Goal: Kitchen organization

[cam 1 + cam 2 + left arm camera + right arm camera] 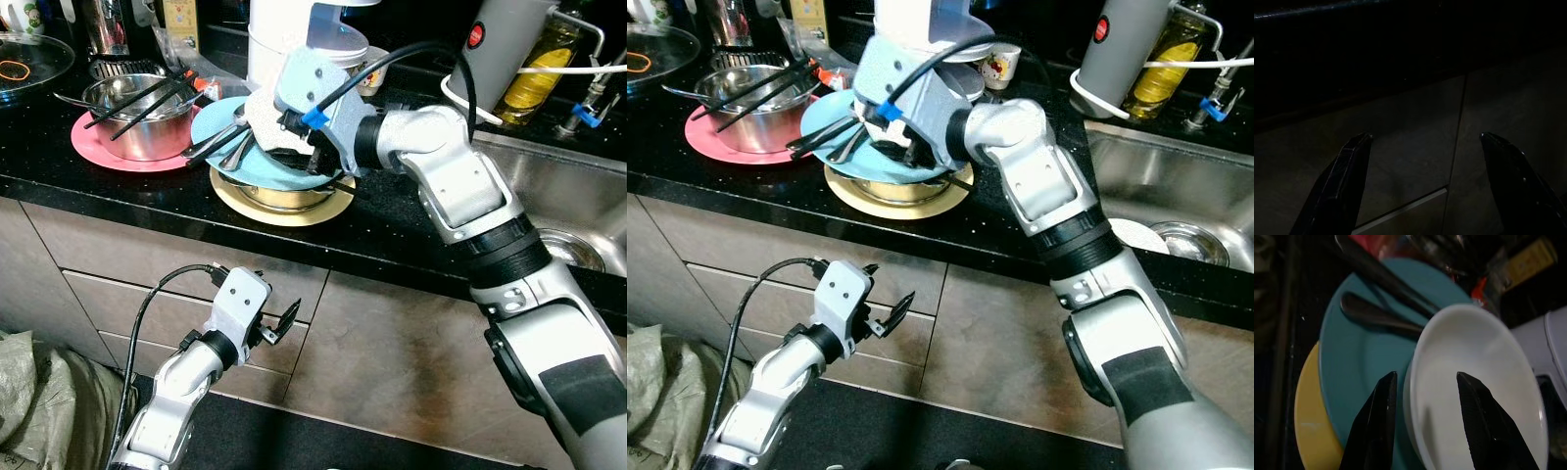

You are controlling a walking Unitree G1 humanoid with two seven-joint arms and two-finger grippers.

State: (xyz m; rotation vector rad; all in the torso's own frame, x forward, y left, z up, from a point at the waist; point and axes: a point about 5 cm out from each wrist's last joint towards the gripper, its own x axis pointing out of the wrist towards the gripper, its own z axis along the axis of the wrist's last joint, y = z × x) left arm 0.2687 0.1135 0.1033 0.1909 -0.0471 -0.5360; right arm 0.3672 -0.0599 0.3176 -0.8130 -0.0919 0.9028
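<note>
A stack stands on the black counter: a yellow plate (284, 211), a metal bowl (279, 196), a teal plate (1356, 362) and a white bowl (1484, 382) on top. A dark spoon (1371, 316) and another dark utensil lie on the teal plate. My right gripper (1426, 377) is open over the stack. It straddles the white bowl's rim, one finger inside and one outside. Its wrist housing (313, 98) partly hides the fingers in the eye views. My left gripper (284, 318) hangs open low before the drawer fronts.
A pink plate (98, 147) left of the stack carries a steel bowl (147, 113) with chopsticks (137, 103). A white appliance (284, 29) and mug (370, 69) stand behind. A steel sink (568, 196), grey cylinder (500, 49) and oil bottle (534, 73) are right. A sack (29, 392) lies on the floor.
</note>
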